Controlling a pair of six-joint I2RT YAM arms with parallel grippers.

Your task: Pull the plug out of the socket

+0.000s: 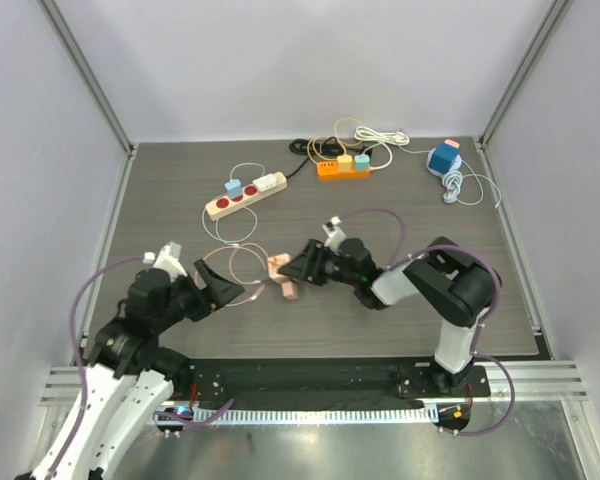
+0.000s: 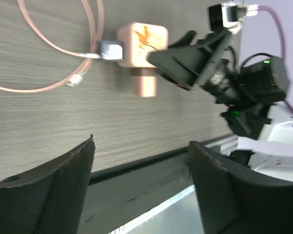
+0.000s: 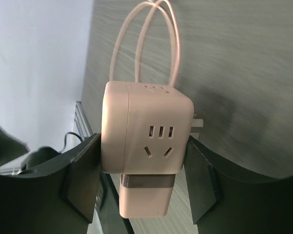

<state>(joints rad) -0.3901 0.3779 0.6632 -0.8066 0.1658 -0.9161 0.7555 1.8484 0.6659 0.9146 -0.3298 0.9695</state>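
A pink cube socket [image 3: 146, 129] is held just above the dark wood table, with a pink plug [image 3: 145, 197] with a grey band stuck into one face. In the top view the socket [image 1: 277, 264] and plug [image 1: 289, 290] are over mid-table. A thin pink cable [image 2: 63, 48] runs into the socket [image 2: 142, 41] through a grey connector. My right gripper [image 3: 141, 165] is shut on the cube, one finger against each side. My left gripper [image 2: 141, 185] hangs open just left of the plug [image 2: 145, 85], nothing between its fingers.
A beige power strip [image 1: 245, 195] lies at the back left, an orange one [image 1: 342, 168] with plugs at the back centre. A blue cube adapter [image 1: 444, 158] and white cables are at the back right. The table's front edge [image 2: 136, 163] is in view of my left wrist camera.
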